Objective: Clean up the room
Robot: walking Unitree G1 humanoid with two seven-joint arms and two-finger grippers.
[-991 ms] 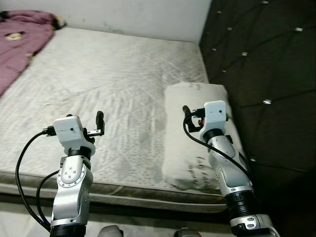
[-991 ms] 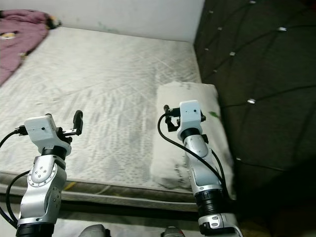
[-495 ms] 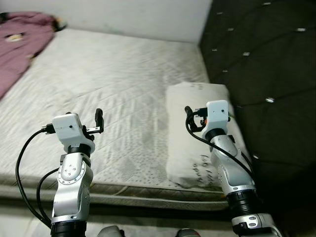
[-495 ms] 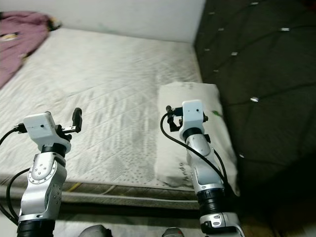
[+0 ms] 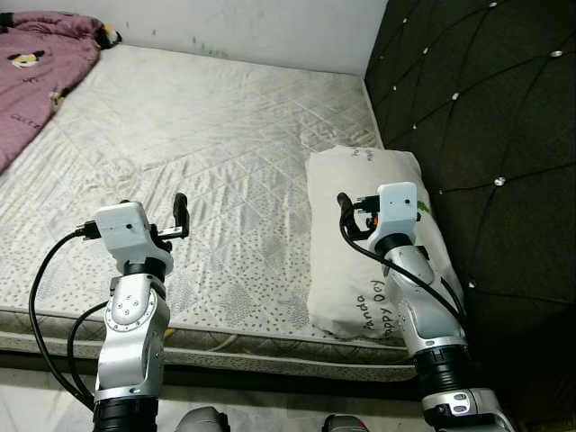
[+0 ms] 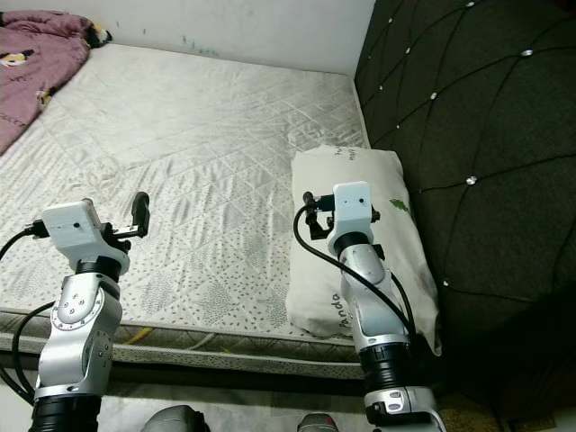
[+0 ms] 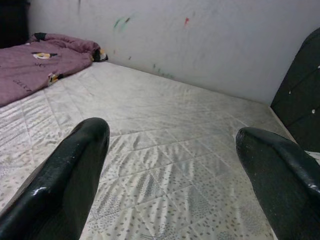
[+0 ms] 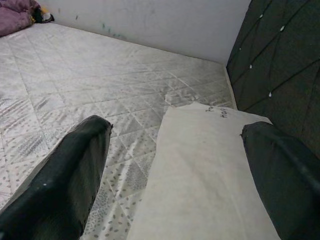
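A white pillow (image 5: 340,270) with green print lies flat on the right side of the bare quilted mattress (image 5: 225,135), against the dark headboard. A crumpled pink blanket (image 5: 36,67) is piled on the mattress's far left corner. My left gripper (image 5: 180,212) hovers open over the near left part of the mattress, with nothing between its fingers (image 7: 75,170). Above the pillow's near half my right gripper (image 5: 343,210) is held open and empty; the right wrist view looks along the pillow (image 8: 200,165).
A dark tufted headboard (image 5: 486,108) rises along the right side. A pale wall (image 5: 252,27) with small marks closes the far side. The mattress's front edge (image 5: 234,346) runs just before my arms, with floor below it.
The whole picture has shifted and sharpened, so the camera moved slightly. Both arms keep the same raised pose, and the pillow and blanket lie where they were.
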